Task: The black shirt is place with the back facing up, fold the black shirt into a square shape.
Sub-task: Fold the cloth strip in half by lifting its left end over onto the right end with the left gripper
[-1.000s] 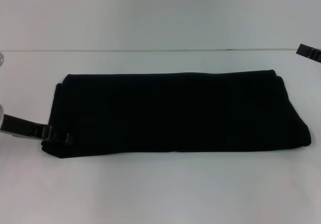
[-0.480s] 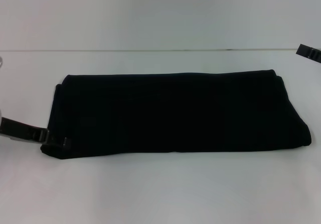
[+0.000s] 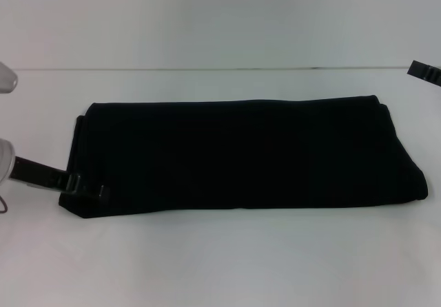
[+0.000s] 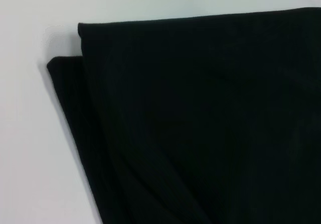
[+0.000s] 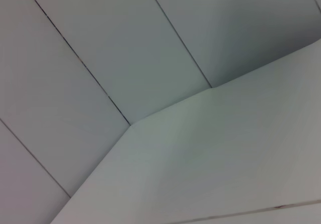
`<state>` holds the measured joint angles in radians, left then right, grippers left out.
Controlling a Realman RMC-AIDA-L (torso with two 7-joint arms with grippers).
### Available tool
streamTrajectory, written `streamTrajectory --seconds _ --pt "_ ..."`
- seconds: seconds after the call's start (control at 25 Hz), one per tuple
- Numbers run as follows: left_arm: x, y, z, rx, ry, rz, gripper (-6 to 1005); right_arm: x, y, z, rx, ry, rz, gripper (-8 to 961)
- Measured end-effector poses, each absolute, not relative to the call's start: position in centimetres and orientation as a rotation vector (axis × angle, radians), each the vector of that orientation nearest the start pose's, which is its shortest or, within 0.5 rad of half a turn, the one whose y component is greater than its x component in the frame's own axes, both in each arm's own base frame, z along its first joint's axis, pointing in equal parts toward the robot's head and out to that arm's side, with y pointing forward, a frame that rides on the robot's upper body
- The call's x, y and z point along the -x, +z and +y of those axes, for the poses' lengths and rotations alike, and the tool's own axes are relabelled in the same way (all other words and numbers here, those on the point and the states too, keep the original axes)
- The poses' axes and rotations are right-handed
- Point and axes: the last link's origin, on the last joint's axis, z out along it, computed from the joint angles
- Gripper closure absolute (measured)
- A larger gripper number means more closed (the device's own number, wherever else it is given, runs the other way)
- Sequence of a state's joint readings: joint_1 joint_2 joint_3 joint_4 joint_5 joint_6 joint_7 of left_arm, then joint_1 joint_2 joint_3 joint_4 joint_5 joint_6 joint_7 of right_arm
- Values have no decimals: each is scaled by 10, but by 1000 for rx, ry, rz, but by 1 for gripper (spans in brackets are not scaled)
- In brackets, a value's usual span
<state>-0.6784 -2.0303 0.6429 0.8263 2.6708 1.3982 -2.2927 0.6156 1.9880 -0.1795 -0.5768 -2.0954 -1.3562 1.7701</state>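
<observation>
One long band is what the black shirt (image 3: 241, 155) looks like right now, lying flat across the middle of the white table (image 3: 220, 266), so my guess is it only needs end-over-end folds to become a square. That's probably why the left gripper (image 3: 86, 186) sits low at the shirt's near left corner, touching the edge. Can't tell if it's pinching. The right gripper (image 3: 424, 72) is parked far right, well apart.

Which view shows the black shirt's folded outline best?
The head view: the whole black shirt lies as a long band on the table, left gripper at its near-left corner. The left wrist view shows one layered corner; the right wrist view shows none.
</observation>
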Motion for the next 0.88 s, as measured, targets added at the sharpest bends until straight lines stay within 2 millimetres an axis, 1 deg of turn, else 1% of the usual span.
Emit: streamTrajectory --seconds 0.16,0.52,0.88 --pt "299 39 378 2295 91 -1462 370 -310 85 382 2028 932 1224 224" --pt "303 44 375 2285 98 -1476 372 -311 86 382 2028 929 1220 225" --pt "300 41 375 2308 105 -1472 372 -311 86 382 2029 925 1220 223"
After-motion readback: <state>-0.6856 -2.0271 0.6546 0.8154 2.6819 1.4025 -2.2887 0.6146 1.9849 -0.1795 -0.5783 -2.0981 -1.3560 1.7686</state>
